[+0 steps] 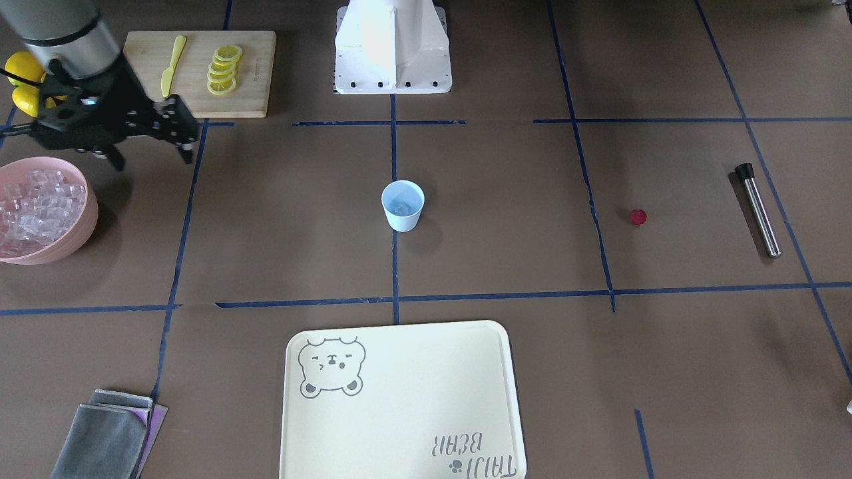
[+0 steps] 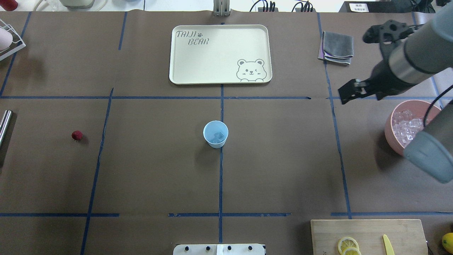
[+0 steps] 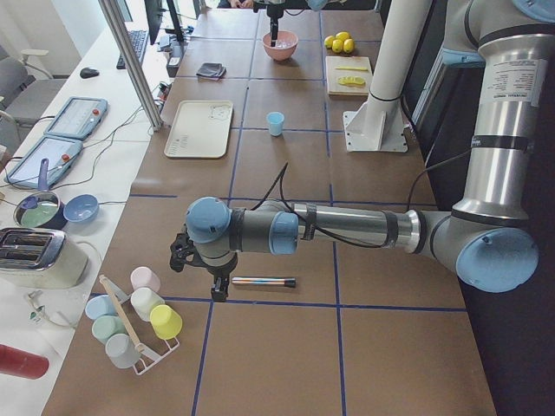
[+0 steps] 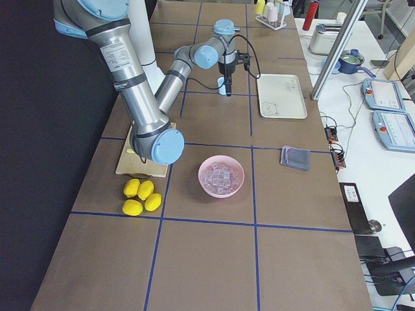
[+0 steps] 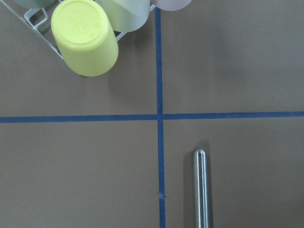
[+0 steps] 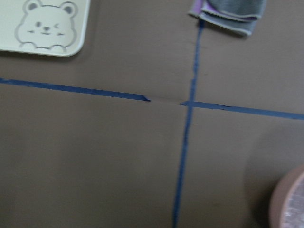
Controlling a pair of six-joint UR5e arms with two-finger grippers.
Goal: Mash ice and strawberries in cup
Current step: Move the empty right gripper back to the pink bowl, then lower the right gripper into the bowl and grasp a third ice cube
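Observation:
The pale blue cup [image 1: 403,206] stands upright at the table's middle, with clear ice [image 2: 218,136] showing inside it. More ice [image 1: 33,206] fills the pink bowl [image 2: 388,131]. A small red strawberry [image 2: 76,135] lies alone on the table, well to the cup's side. My right gripper [image 1: 181,130] hovers off the table beside the bowl, far from the cup; it looks open, with nothing between its fingers. Over the steel muddler [image 3: 264,282] hangs my left gripper [image 3: 218,290]; I cannot tell if it is open or shut.
The muddler [image 1: 757,209] lies near the table's end. A cream tray [image 2: 177,74] sits beyond the cup. A cutting board [image 1: 256,86] carries lemon slices and a yellow knife, with whole lemons [image 4: 141,195] beside it. A grey cloth [image 2: 338,47] and a rack of cups [image 3: 143,321] are also here.

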